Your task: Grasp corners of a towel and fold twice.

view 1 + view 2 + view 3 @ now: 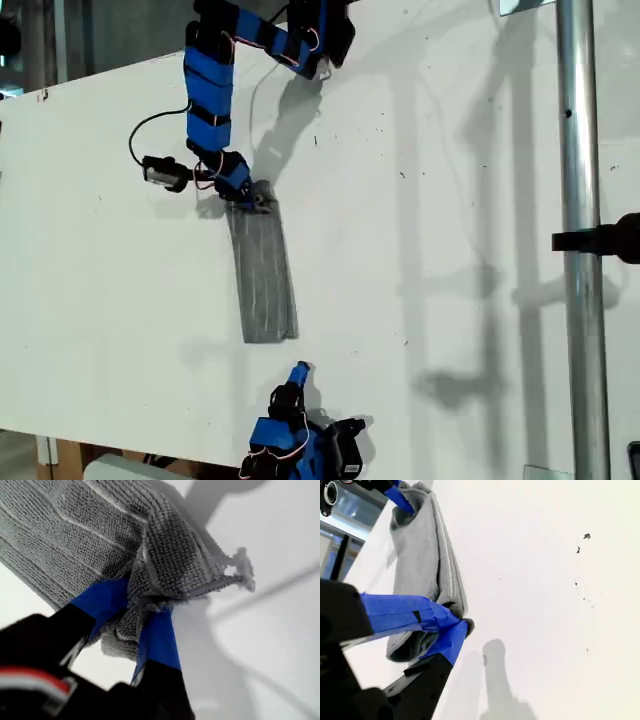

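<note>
Nearest the exterior camera stands one metal pole [578,150] at that view's right. Behind it lies the white table [450,250]. One towel [265,275] lies on it as a long narrow strip, apparently already folded lengthwise. Two blue arms face each other along the strip, one at each end, probably so that each can take an end. The first gripper [255,198] sits on the strip's far end. The second gripper [300,372] points at the near end from just beside it, and no contact shows.

Along the first wrist view, the first gripper [140,605] is clamped on a bunched end of the towel [75,525], with cloth pinched between both blue fingers. Beyond the fingers one frayed corner [243,570] sticks out free. No other corner can be picked out, as the layers are gathered together. The pinch seems meant to hold all the layers at once, so the end can be carried over.

Along the second wrist view, the second gripper [457,625] has its two fingers meeting at the tips, closed on nothing that shows. The strip's end lies just behind those tips. At the far end of the strip the first gripper appears again, so the count is two grippers and one towel.
</note>
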